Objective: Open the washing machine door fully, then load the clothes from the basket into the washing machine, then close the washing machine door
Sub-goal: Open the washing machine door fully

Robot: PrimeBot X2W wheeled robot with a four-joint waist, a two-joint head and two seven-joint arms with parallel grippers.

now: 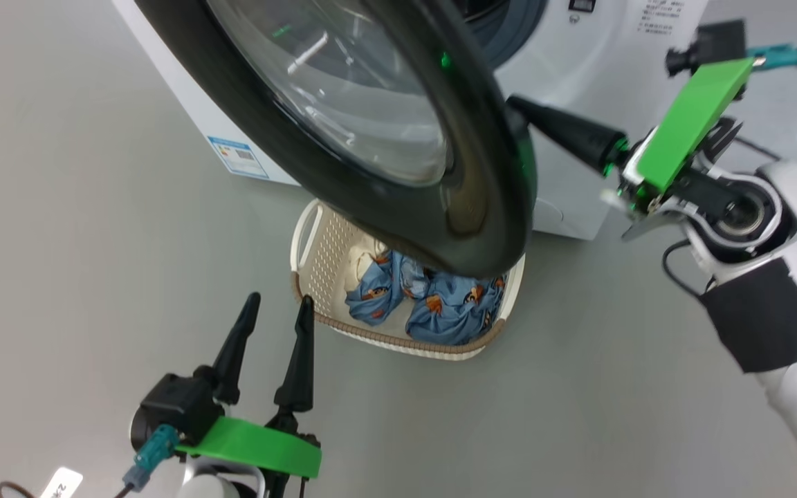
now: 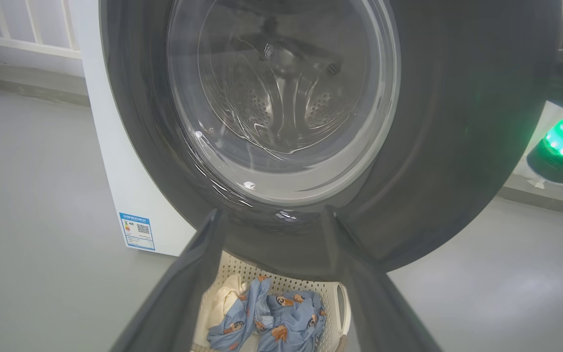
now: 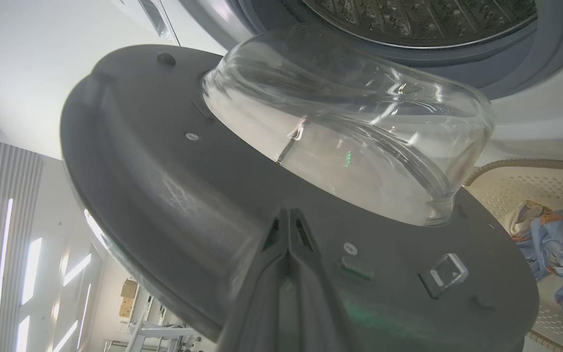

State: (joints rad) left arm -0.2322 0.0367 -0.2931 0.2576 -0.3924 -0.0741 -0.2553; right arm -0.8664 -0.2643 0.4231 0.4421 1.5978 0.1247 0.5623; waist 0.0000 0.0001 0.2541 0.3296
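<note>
A: Task thing first, quick.
B: The door [image 1: 371, 117] is partly open, swung out from the washer [image 1: 564, 83]. Its black rim hangs over the basket [image 1: 315, 256] as seen from the head. The drum [image 3: 423, 19] shows behind it.

A: Basket?
B: On the floor [image 1: 59, 277], just in front of the washer, under the door's lower edge. The clothes [image 1: 447, 311] are inside, blue bundles with orange-brown figures. A cream cloth [image 2: 225, 298] sits at one end.

A: Right arm?
B: The right pincer [image 1: 516, 104] has its fingers pressed together, with nothing between them. The tip is at the door's inner face, near the free edge, just below the glass bowl [image 3: 350, 137]. It looks like contact, but I can't swear to it.

A: Left?
B: The left pincer [image 1: 280, 299] has its fingers spread apart and is empty. It's low, by the basket's near corner, pointing toward the door. One fingertip overlaps the basket rim in the head view, and I can't tell if it touches.

A: Anything else?
B: A blue label [image 1: 238, 158] on the washer's front panel, low, near the corner.
</note>
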